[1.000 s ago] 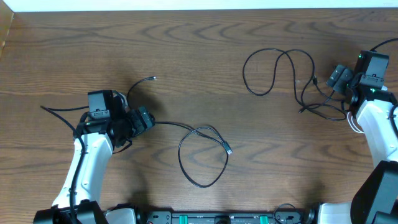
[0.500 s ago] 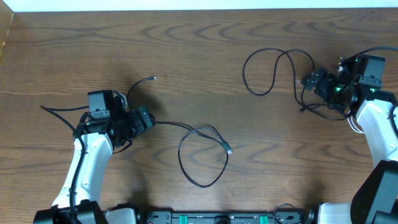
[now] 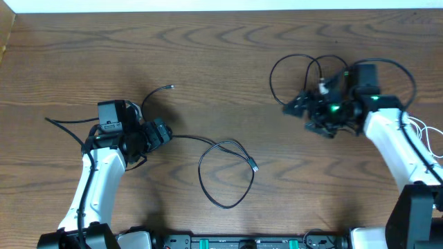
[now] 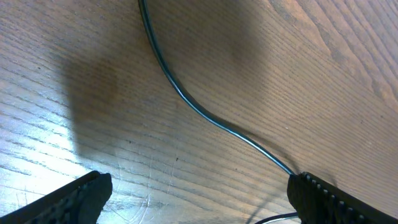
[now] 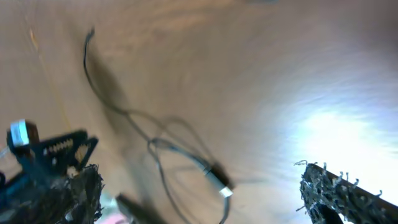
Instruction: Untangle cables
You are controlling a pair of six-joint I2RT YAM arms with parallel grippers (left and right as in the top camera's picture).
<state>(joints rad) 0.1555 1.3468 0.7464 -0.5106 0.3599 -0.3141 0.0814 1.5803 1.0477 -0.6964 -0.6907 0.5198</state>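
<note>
A thin black cable runs from my left gripper to a loop and a small plug at mid-table. In the left wrist view this cable crosses the wood and ends beside the right finger. The left gripper is open and holds nothing. A second black cable lies in loops at the upper right, and my right gripper hovers open at their lower edge. The blurred right wrist view shows a cable with a plug between the wide jaws of the right gripper. Thin white cord strands show beside the right forearm.
The wooden table ends at a pale strip along the far edge. A loose black cable end lies above the left arm. The arm bases sit along the near edge.
My right arm has swung left from the table's right edge to the black cable loops, still open. The loops near it lie as before. The left arm has not moved.
</note>
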